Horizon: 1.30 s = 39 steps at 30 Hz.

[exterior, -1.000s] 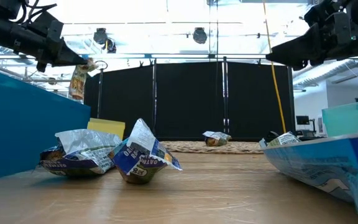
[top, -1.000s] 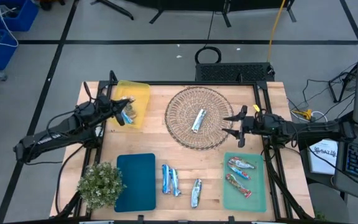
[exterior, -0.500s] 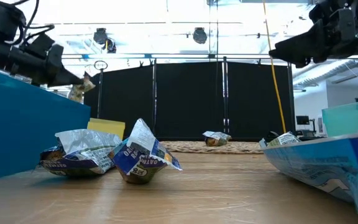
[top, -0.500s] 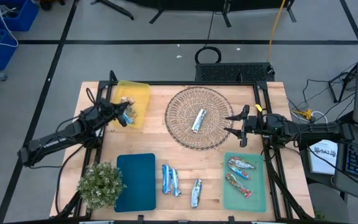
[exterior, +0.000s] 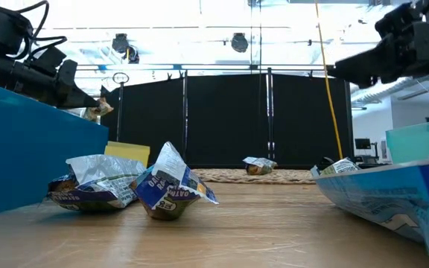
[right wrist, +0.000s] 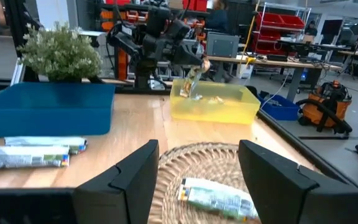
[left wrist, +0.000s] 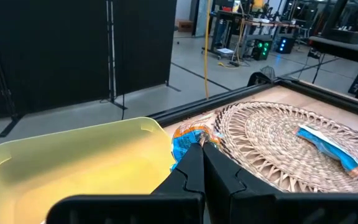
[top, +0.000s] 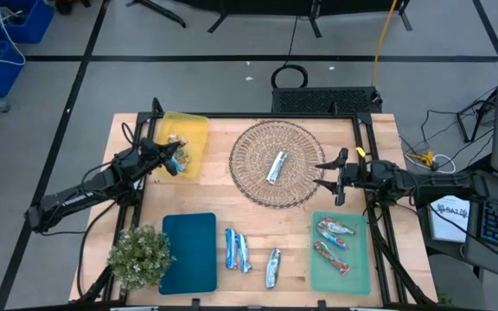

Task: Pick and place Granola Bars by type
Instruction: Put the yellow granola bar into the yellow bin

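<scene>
My left gripper (top: 172,161) is shut on a blue and orange granola bar (left wrist: 187,138) and hovers over the yellow tray (top: 190,131), about midway across its width. A bar (top: 175,138) lies in that tray. My right gripper (top: 328,177) is open and stands level beside the right rim of the wicker basket (top: 296,138). One blue and silver bar (top: 276,167) lies flat in the basket. Three blue and silver bars (top: 236,250) lie on the table near its near edge. Three bars, red with silver or blue, lie in the green tray (top: 360,276). My left gripper pinches the bar's crimped wrapper end (left wrist: 197,140) between its two shut fingers, which slant down from the table's left side. The bar is lifted clear and sticks out past the fingertips above the yellow tray, as the right wrist view shows (right wrist: 193,84).
A teal tray (top: 188,252) sits at the near left, with a potted plant (top: 139,257) beside it at the near left corner. Bare wood shows between the basket and the near row of bars. A black frame rims the table.
My left gripper has come down toward the yellow tray, still shut on the bar. The bar hung below the fingers a second ago and now sits lower, close above the tray.
</scene>
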Motion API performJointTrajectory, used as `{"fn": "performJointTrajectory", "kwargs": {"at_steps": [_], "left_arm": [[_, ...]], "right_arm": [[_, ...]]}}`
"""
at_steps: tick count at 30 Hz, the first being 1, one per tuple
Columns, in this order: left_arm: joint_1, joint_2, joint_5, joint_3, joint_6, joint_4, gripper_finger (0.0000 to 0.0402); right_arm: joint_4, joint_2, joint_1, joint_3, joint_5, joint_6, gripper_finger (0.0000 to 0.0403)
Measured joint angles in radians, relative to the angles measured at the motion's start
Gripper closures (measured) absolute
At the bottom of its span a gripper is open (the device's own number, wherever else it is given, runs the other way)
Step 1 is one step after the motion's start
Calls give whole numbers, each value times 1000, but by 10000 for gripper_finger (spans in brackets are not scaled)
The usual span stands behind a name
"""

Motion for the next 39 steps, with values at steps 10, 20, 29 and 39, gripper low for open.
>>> {"fn": "performJointTrajectory", "kwargs": {"at_steps": [10, 20, 29, 39], "left_arm": [[0, 0, 3, 0, -1, -3, 401], [0, 1, -3, 0, -67, -5, 388], [0, 33, -85, 0, -195, -2, 323], [0, 57, 25, -4, -186, 46, 235]], "right_arm": [[78, -110, 0, -86, 2, -11, 190], [65, -116, 0, -89, 3, 30, 190], [64, -115, 0, -90, 3, 30, 190], [64, -115, 0, -92, 3, 30, 190]]}}
